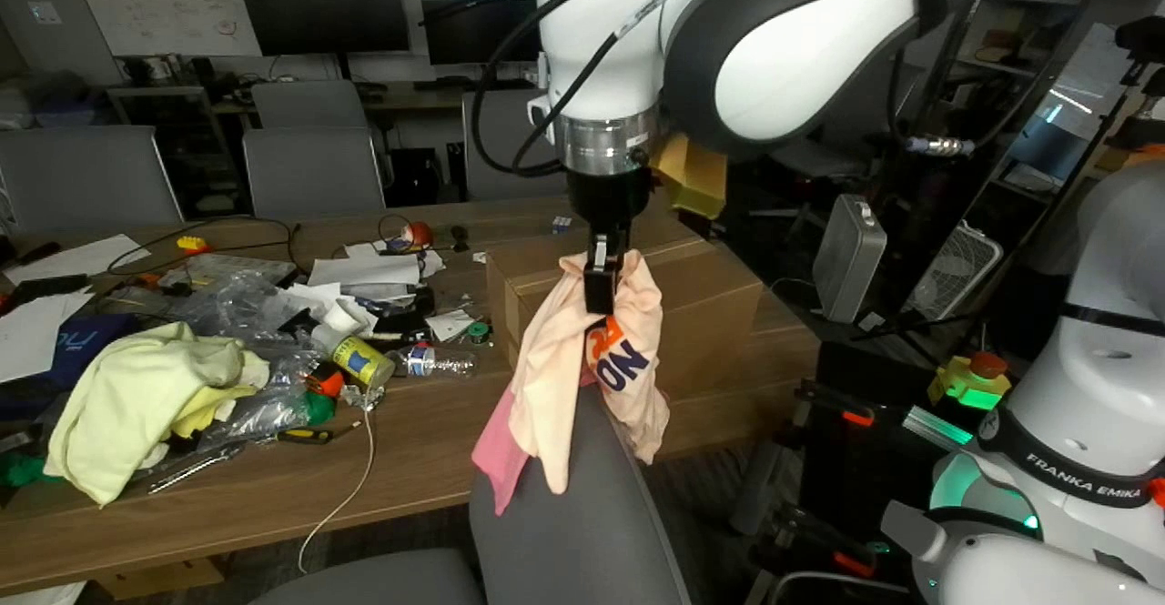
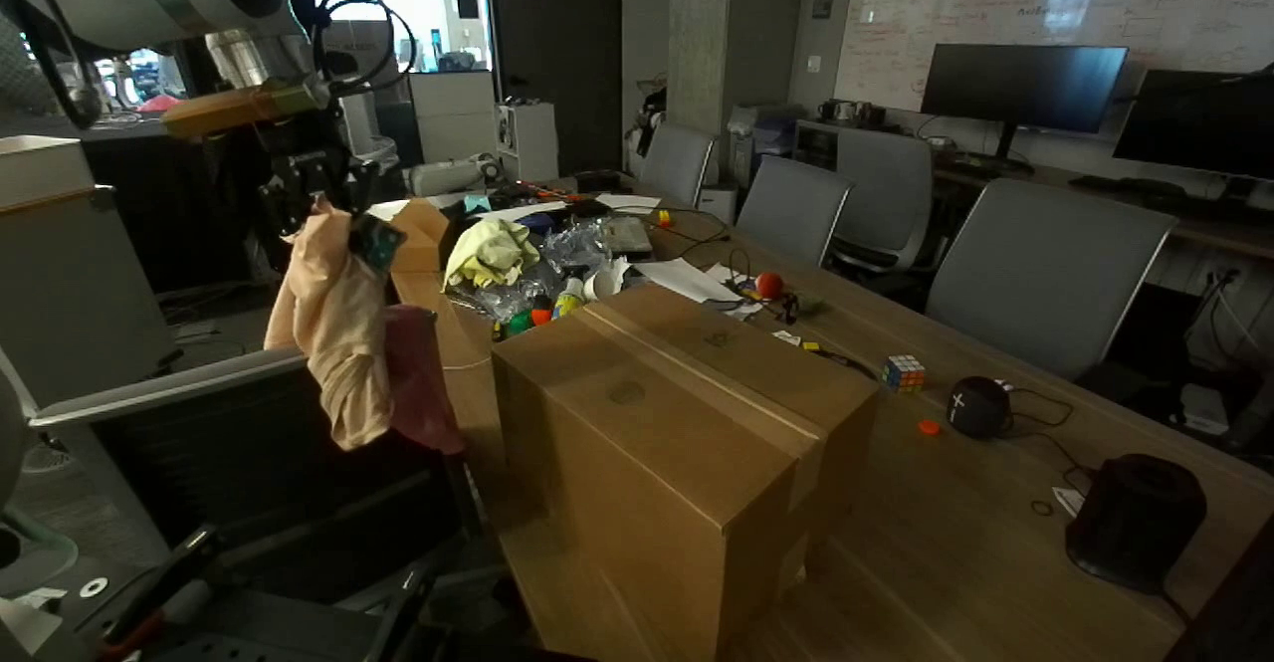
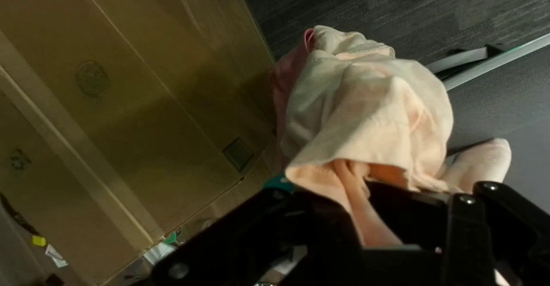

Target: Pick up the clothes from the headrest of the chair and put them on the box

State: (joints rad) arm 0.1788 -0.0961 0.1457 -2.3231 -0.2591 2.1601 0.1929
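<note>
Nearest in the wrist view, the tool (image 3: 367,212) is clamping a fold of the peach garment (image 2: 343,329). That garment is hanging across the top of the chair (image 1: 582,532) beside the long edge of the tabletop (image 1: 437,450), while the box (image 2: 617,433) is standing by that edge, near a corner. Only a small fold is apparently bearing the weight, so slipping is threatening; pink cloth (image 2: 423,383) underneath is risking being dragged along or left behind, and hems could be snagging on the chair. Dark letters N and O are showing below unreadable orange lettering; the robot's base band (image 1: 1069,473) is reading FRANKA EMIKA.
</note>
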